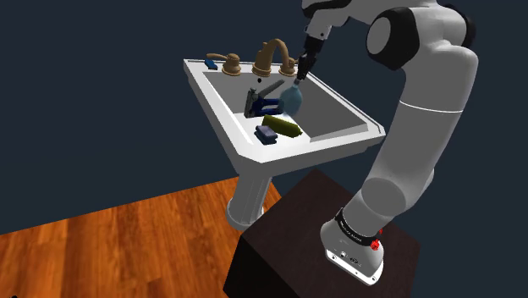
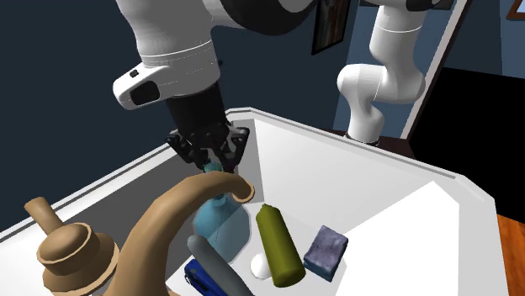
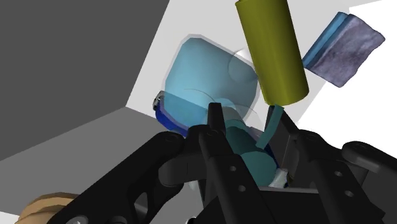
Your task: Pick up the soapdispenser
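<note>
Up close, the wrist view shows the pincer (image 3: 249, 119) clamped on the pump of the soap dispenser (image 3: 197, 83).

A home bathroom is shown by the white sink (image 1: 326, 145) on its foot, the brown tap (image 1: 272, 52) and the wooden floor (image 1: 127, 245).

The light is hard and directional, with sharp-edged bright patches in the basin. In the shoulder view the white pedestal sink (image 1: 309, 151) glows bright against the dim dark-blue wall (image 1: 85, 102), and the reddish wooden floor (image 1: 110, 245) carries lighter streaks at lower left. In the wrist view the basin's left side lies in flat grey shade and its upper right is plain white. The translucent pale-blue soap dispenser (image 3: 200, 76) shows faint highlights without glare.
</note>
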